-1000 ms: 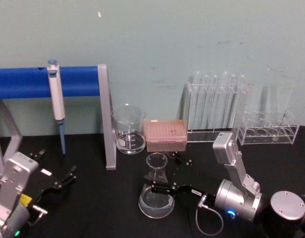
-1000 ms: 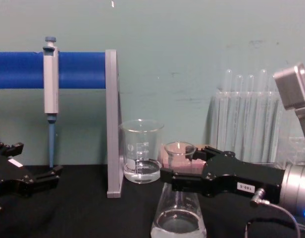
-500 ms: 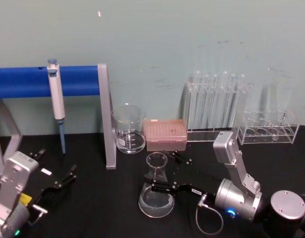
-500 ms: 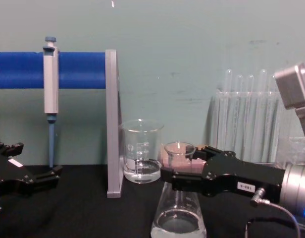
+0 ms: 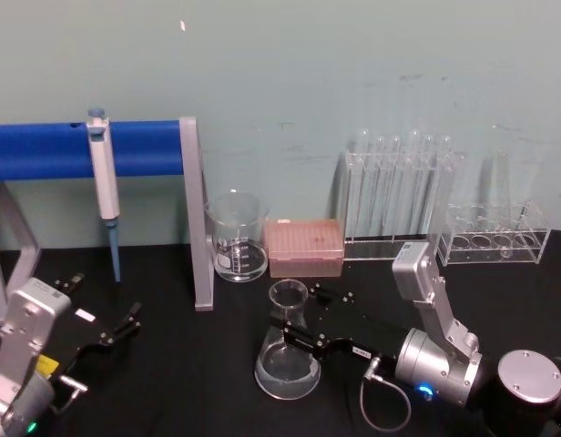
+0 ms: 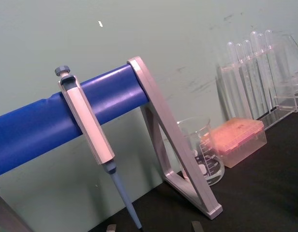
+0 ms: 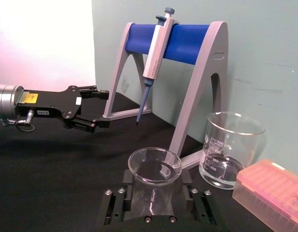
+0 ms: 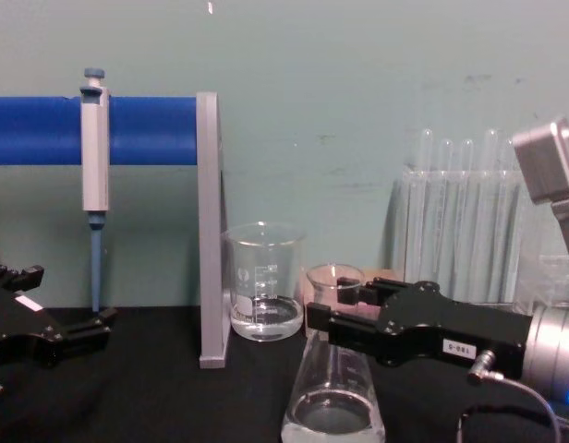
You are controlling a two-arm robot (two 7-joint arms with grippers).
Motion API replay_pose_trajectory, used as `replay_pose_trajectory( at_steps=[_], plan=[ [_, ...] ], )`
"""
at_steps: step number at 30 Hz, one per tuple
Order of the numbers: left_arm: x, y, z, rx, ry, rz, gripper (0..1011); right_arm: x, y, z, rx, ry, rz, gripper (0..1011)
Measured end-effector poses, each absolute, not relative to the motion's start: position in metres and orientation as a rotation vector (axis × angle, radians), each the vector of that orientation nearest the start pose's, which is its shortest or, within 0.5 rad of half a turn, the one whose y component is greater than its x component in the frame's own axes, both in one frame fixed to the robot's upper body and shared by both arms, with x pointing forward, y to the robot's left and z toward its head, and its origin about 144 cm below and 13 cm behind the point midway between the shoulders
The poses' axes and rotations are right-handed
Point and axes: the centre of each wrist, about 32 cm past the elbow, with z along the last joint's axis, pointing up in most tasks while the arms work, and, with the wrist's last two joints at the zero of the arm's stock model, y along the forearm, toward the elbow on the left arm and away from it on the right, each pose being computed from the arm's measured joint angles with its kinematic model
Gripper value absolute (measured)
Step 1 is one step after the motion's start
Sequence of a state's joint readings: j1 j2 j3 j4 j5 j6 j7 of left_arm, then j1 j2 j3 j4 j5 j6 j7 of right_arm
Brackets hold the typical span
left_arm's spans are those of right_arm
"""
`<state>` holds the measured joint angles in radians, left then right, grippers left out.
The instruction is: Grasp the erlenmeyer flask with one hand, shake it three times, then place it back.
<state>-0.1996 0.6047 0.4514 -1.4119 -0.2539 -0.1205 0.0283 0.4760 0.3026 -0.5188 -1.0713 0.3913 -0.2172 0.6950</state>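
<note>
The black counter carries everything, and the blue stand with its grey leg is the biggest thing on it. The right arm reaches in low from the right of that stand, and its right claw is at the neck of the glassware. From where I stand I cannot tell whether it is clenched on the glass or only resting beside it. The left claw is parked in front of the stand's blue bar, released and holding nothing. The erlenmeyer flask stands upright on the counter, just in front of the stand's grey leg and slightly to its right. It has a little clear liquid in its base. I judge the task to be at the grasp. The flask is not lifted, so the three shakes and the setting down look to be left. The claw meets the flask just under its flared rim, well above the wide base.
</note>
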Motion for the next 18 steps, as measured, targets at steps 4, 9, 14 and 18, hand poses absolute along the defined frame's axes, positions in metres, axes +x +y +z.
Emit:
replay_pose_trajectory(
  at_steps=[4, 9, 14, 18],
  plan=[
    [0.4886, 0.3097, 1.1398, 0.304, -0.285, 1.248, 1001, 0.5674, -0.2263, 1.1371, -0.052, -0.087, -0.577, 489],
    [0.4886, 0.3097, 1.1398, 0.304, -0.285, 1.248, 1001, 0.5674, -0.2264, 1.1372, -0.052, -0.087, -0.577, 451],
    [0.4886, 0.3097, 1.1398, 0.304, -0.285, 1.248, 1001, 0.5674, -0.2264, 1.1372, -0.052, -0.087, -0.577, 451],
    [0.4886, 0.3097, 1.1398, 0.304, -0.285, 1.248, 1001, 0.5674, -0.2263, 1.1372, -0.052, -0.087, -0.577, 451]
  ],
)
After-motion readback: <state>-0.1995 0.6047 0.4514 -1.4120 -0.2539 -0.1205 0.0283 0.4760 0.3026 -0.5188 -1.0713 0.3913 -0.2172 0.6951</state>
